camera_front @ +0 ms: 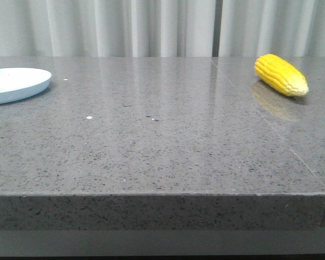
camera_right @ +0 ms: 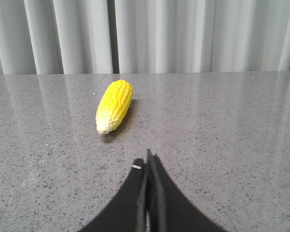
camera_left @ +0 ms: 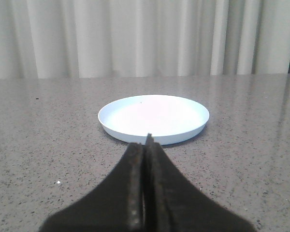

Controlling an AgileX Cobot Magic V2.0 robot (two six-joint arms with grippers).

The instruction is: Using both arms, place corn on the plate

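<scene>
The yellow corn lies on the grey stone table at the far right, its paler tip toward the front right. It also shows in the right wrist view, ahead of my right gripper, which is shut and empty. The pale-blue plate sits at the far left, cut off by the frame edge. In the left wrist view the plate is empty, just ahead of my left gripper, which is shut and empty. Neither gripper shows in the front view.
The grey speckled table has a seam running along its right part and a front edge close to the camera. Pale curtains hang behind the table. A few small white specks lie on the surface.
</scene>
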